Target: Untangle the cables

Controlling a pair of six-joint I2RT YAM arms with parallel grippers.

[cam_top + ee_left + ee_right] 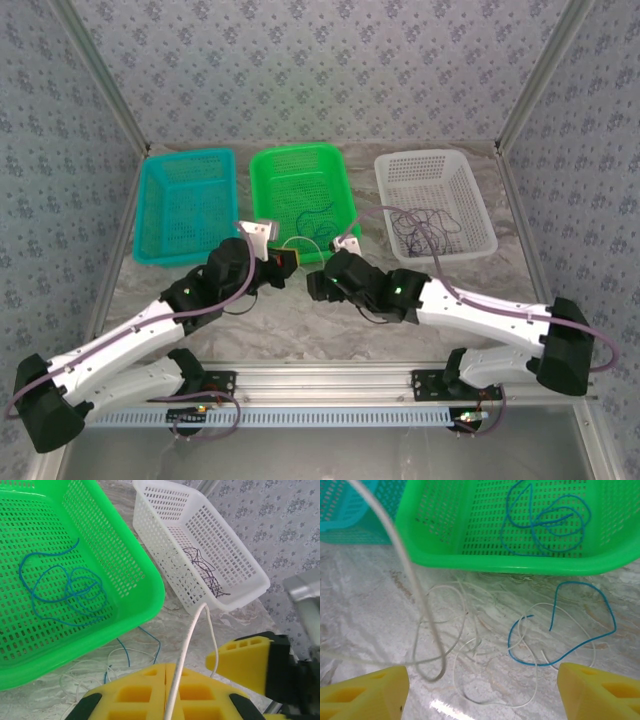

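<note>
Left gripper [165, 680]: yellow pads clenched on white cable [187, 645]; cable runs up and away from pads.
Right gripper [482, 690]: released, pads wide apart, nothing between them, hovering over marbled table [365, 610].
Beneath it: thin whitish loops [470, 655] tangled with blue cable [592, 640], lying on table just in front of green basket [450, 555].
Blue coil [545, 525] inside green basket.
Dark cable [205, 572] inside white basket [165, 510].
Teal basket [345, 520] beside green basket, on its left.

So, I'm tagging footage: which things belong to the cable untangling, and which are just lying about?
In the job: white cable, loose blue cable, coiled blue cable in green basket, dark cable in white basket, left gripper.
Lying about: teal basket.
</note>
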